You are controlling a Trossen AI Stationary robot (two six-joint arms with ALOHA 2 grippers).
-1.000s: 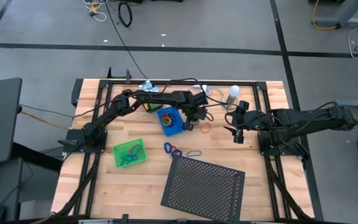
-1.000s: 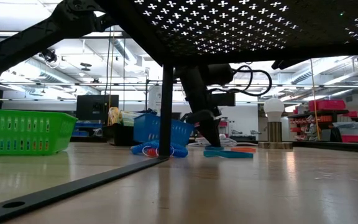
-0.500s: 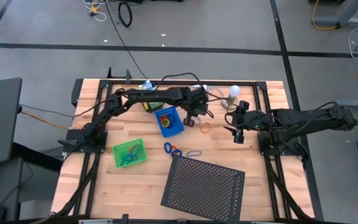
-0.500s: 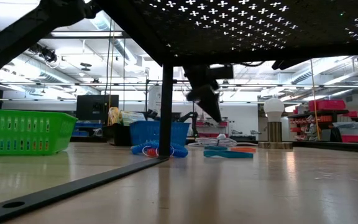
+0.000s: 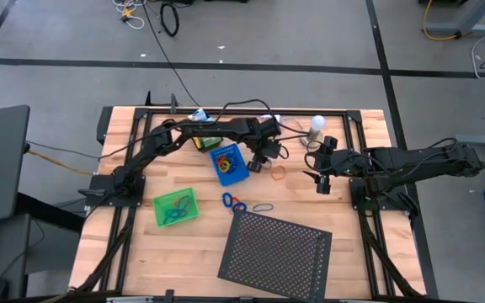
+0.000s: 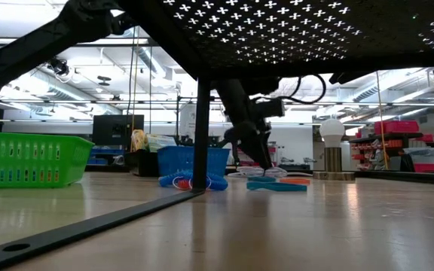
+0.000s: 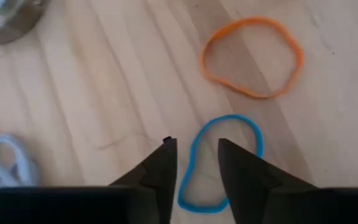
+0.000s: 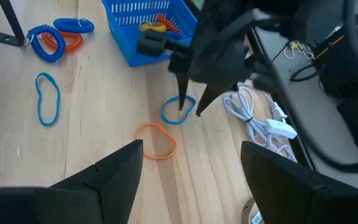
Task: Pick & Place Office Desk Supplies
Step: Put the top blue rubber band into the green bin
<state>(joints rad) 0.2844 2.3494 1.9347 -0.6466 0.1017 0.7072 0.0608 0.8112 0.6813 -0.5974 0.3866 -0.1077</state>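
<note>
My left gripper (image 7: 196,163) is open and points down over a blue loop (image 7: 224,163) that lies flat on the wooden table. One finger is above the inside of the loop and one above the outside, astride its side. An orange loop (image 7: 251,57) lies flat just beyond. In the high view my left gripper (image 5: 260,163) stands right of the blue tray (image 5: 230,165), which holds small colourful items. My right gripper (image 5: 322,182) waits open and empty at the table's right, above the surface. My left gripper has its fingertips (image 8: 181,107) on either side of the blue loop's near side (image 7: 191,177), coming from above. The loop lies flat on the table. The tips are still above it.
A green tray (image 5: 176,207) with loops stands at the near left. Blue and orange coils (image 8: 50,40) and another blue loop (image 8: 47,98) lie near a large black perforated sheet (image 5: 276,248). A white cable (image 8: 253,118) and a bulb (image 5: 317,124) are at the far right.
My left gripper rose from the table beside the blue tray, then came partway down again at nearly the same spot, over the blue loop. The loops on the table have kept their places.
</note>
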